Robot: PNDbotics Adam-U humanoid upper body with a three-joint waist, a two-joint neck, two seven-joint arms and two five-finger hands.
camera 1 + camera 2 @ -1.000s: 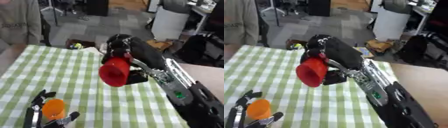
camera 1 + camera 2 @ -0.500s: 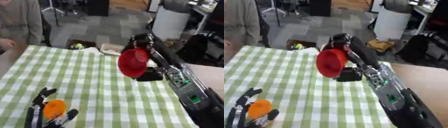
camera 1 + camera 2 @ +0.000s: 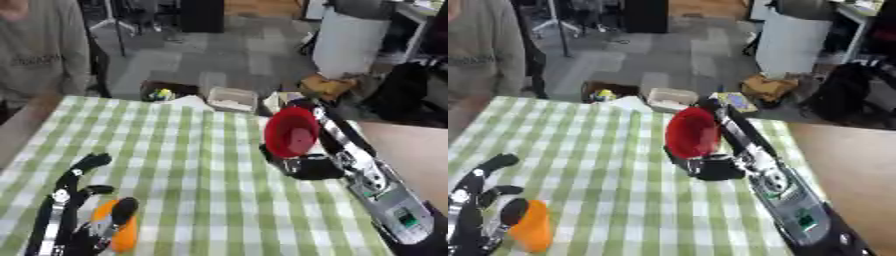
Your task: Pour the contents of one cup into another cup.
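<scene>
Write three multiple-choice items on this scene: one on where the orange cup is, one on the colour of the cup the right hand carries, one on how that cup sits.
1. The orange cup is:
A. at the near left, on the table
B. at the table's far edge
C. on the floor

2. The right hand's cup is:
A. blue
B. red
C. white

3. That cup is:
A. upright on the table
B. held in the air, tipped on its side
C. stacked in the orange cup

Key: 1 A, the left hand is open above the orange cup. 2 B, the red cup. 3 B, the right hand holds it above the checked cloth, mouth sideways.
</scene>
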